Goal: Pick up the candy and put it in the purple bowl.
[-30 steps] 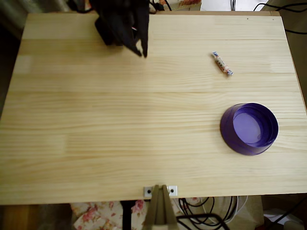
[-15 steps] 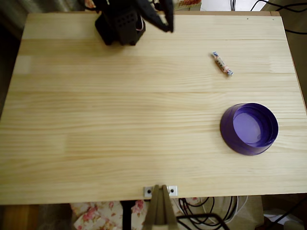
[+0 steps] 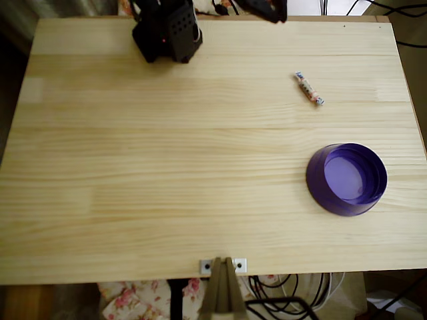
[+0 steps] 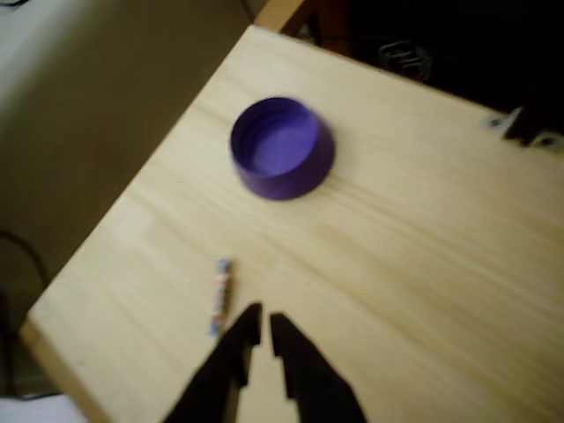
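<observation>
The candy is a small pinkish-orange stick lying flat on the wooden table, toward the far right in the overhead view. Nearer the front right stands the purple bowl, upright and with nothing in it. My black gripper hangs at the table's far edge, left of and beyond the candy. In the wrist view the gripper is raised above the table, its fingers nearly together with nothing between them. There the candy lies just left of the tips and the purple bowl sits farther ahead.
The arm's black base stands at the far left-centre of the table. A metal bracket is fixed at the front edge. Cables hang beyond the table's right and front edges.
The gripper has swung from in front of the base up and to the right along the far edge, toward the candy's side. Candy and bowl have not moved.
</observation>
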Available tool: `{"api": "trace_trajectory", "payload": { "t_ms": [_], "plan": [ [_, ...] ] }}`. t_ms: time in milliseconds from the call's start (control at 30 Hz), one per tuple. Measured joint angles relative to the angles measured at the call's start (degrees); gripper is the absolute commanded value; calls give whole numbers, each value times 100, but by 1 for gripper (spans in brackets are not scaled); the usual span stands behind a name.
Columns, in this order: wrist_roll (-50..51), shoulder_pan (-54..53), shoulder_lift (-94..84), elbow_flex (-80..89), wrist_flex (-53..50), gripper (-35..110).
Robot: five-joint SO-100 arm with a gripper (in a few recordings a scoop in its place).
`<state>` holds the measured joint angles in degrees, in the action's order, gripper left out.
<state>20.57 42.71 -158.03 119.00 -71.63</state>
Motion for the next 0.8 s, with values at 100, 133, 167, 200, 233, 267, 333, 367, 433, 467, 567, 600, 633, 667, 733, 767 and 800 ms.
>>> {"api": "trace_trajectory", "payload": {
  "t_ms": [100, 133, 167, 200, 233, 267, 333, 367, 433, 467, 567, 600, 633, 667, 733, 767, 800],
  "plan": [
    [378, 158, -44, 299, 0, -1],
    [448, 176, -79, 413, 0, -1],
    [545, 220, -114, 475, 0, -1],
    [633, 264, -123, 501, 0, -1],
    [729, 316, -123, 510, -9, -1],
    [826, 343, -123, 510, -26, -1],
    [1099, 448, -132, 510, -193, 0],
    [1257, 536, -185, 527, -272, 0],
    [1617, 668, -360, 598, -325, 0],
    [1802, 765, -422, 598, -325, 2],
    [2127, 923, -325, 615, -325, 2],
    [2224, 984, -229, 659, -325, 2],
    [2312, 1037, -88, 686, -325, 2],
    [2355, 1116, 26, 703, -316, 1],
    [2399, 1301, 290, 703, -316, 0],
    [2347, 1389, 475, 694, -316, 0],
    [2241, 1450, 694, 694, -316, 0]
  ]
}}
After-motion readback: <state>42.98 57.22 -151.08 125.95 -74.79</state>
